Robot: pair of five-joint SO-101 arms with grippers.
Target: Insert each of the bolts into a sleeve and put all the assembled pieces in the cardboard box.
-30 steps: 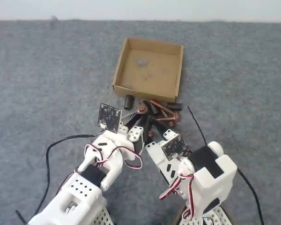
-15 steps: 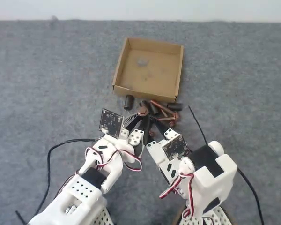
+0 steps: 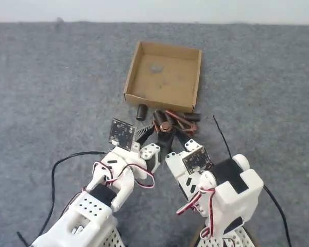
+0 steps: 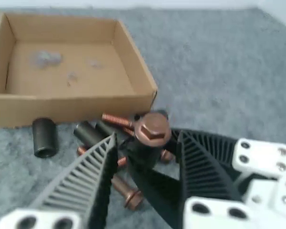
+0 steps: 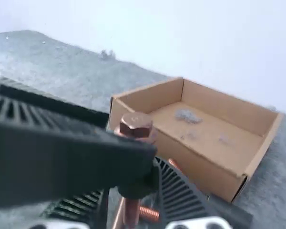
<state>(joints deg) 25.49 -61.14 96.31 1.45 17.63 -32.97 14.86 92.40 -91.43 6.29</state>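
Standing upright above the bench, the copper-headed bolt (image 3: 166, 126) is pinched by the right hand (image 3: 171, 138), its hexagonal head on top and a dark sleeve-like body just under the head in the left wrist view. The left hand (image 4: 147, 141) is spread, its two ribbed fingers (image 4: 99, 174) on either side of the bolt without touching it. Just beyond the bolt, loose bolts (image 3: 181, 120) and dark sleeves lie in a small heap on the grey carpeted bench (image 3: 51, 77), with one lone sleeve (image 3: 141, 111) on its side beside them. The heap sits against the near wall of the cardboard box (image 3: 159, 101), which stands open just past it with only faint specks on its floor.
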